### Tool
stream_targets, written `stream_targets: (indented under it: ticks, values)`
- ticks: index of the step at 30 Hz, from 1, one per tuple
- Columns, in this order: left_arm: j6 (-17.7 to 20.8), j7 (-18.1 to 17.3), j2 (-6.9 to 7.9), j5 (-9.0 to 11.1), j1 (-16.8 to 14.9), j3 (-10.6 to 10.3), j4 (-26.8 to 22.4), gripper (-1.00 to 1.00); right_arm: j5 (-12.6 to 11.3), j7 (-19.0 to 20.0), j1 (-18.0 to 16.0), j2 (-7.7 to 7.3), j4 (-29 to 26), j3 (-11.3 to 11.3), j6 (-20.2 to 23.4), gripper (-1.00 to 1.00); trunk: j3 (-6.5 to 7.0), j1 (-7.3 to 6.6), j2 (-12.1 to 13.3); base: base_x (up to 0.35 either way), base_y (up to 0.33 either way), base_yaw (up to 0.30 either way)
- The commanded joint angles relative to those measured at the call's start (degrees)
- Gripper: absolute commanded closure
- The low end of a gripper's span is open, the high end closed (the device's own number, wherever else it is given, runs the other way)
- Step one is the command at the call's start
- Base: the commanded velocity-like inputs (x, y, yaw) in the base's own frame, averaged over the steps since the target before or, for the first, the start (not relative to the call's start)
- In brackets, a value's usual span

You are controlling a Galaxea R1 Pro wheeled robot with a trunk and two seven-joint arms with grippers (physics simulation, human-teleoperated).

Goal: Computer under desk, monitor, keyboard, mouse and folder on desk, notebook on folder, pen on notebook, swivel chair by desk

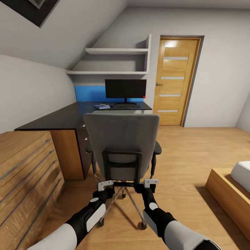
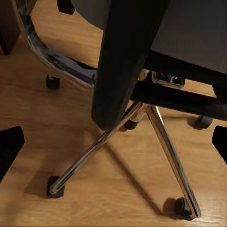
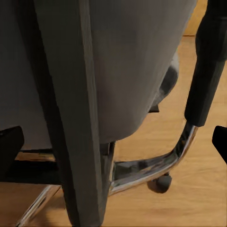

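Grey padded back of the swivel chair (image 1: 121, 139) is filling the middle of the head view, its black frame, black armrests and chrome five-star base on castors (image 2: 156, 127) standing on the wood plank floor (image 1: 187, 152) of the attic bedroom. Both arms are reaching forward to the chair's lower back. The left gripper (image 1: 105, 185) is sitting at about 7 o'clock from the chair's centre and the right gripper (image 1: 151, 182) at about 5 o'clock, each just beside the black frame; whether they are touching it I cannot tell. In both wrist views the dark fingertips are showing at opposite edges, so the jaws of each are standing wide apart with nothing clamped between them.

Beyond the chair, at 12 o'clock, the long glossy black desk (image 1: 59, 119) with its blue back panel (image 1: 88, 93) is carrying the wide flat black monitor (image 1: 125, 89) on its round base. The thin dark keyboard (image 1: 126, 106) is lying just in front of the monitor, and a flat blue folder (image 1: 101, 106) is lying at the keyboard's 9 o'clock with something pale on top, too small to make out. A light wood drawer cabinet (image 1: 24, 173) is standing at 8 o'clock, a wooden door (image 1: 177, 80) at 1 o'clock, and a wooden-framed bed with a white mattress (image 1: 232, 187) at 4 o'clock.
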Motion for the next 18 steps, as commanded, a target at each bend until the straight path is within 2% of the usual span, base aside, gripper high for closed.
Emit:
stream_targets:
  ticks: [1,18]
  values:
    - [0.13,0.47,0.06,0.25,-0.02,-0.34,-0.10,-1.00,-0.47,-0.34,-0.07,0.00,0.08,0.33,-0.23,-1.00,-0.06,0.02,-0.02,0.304,0.000,0.000]
    - [0.12,0.56,0.00,-0.01,-0.05,-0.34,-0.10,-1.00,-0.47,-0.42,-0.07,0.00,0.08,0.37,-0.23,-1.00,-0.06,0.02,-0.02,0.318,0.000,0.000]
